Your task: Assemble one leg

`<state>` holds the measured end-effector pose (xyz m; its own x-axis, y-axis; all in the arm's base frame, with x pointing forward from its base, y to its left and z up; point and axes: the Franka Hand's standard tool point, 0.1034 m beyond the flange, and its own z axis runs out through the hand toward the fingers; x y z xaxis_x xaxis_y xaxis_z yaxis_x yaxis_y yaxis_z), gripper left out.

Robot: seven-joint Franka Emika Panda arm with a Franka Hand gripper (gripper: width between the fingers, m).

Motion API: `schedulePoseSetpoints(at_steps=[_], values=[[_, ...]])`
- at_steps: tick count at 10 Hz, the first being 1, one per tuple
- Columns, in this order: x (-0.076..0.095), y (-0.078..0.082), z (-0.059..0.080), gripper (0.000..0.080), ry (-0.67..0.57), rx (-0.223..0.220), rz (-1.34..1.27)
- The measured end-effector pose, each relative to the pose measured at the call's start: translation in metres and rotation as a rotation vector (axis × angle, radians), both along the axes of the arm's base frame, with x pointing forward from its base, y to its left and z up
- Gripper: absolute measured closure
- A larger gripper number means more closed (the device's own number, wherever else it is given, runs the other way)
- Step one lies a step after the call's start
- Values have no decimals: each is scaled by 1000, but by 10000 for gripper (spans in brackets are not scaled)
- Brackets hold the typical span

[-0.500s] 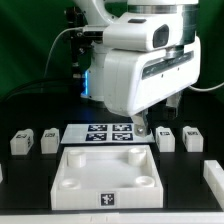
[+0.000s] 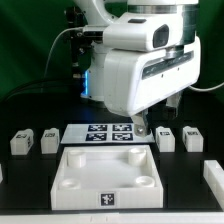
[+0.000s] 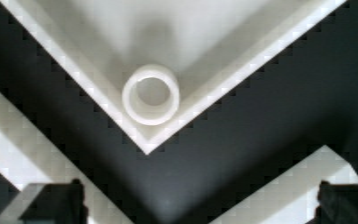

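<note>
Small white legs with tags lie on the black table: two at the exterior view's left [image 2: 20,141] [image 2: 48,139] and two at its right [image 2: 165,138] [image 2: 192,137]. The large white tray-like panel [image 2: 105,170] lies in the front middle. My gripper [image 2: 141,127] hangs over the panel's near right corner, apart from every leg. In the wrist view the gripper [image 3: 201,205] is open and empty, its dark fingers [image 3: 51,203] wide apart. Beneath them lies a panel corner with a round socket [image 3: 149,95].
The marker board [image 2: 104,132] lies flat just behind the panel. Another white block [image 2: 213,172] shows at the exterior view's right edge. The arm's bulky white body fills the upper middle. Cables hang at the back left.
</note>
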<state>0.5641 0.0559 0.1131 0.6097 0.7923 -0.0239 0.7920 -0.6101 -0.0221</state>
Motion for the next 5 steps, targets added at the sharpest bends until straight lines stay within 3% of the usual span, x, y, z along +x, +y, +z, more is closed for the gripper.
schedulePoseSetpoints(at_steps=[2,5], values=[[-2,-1,0,150,-5,2,33],[-56,-21,-15,150,-2,10,389]])
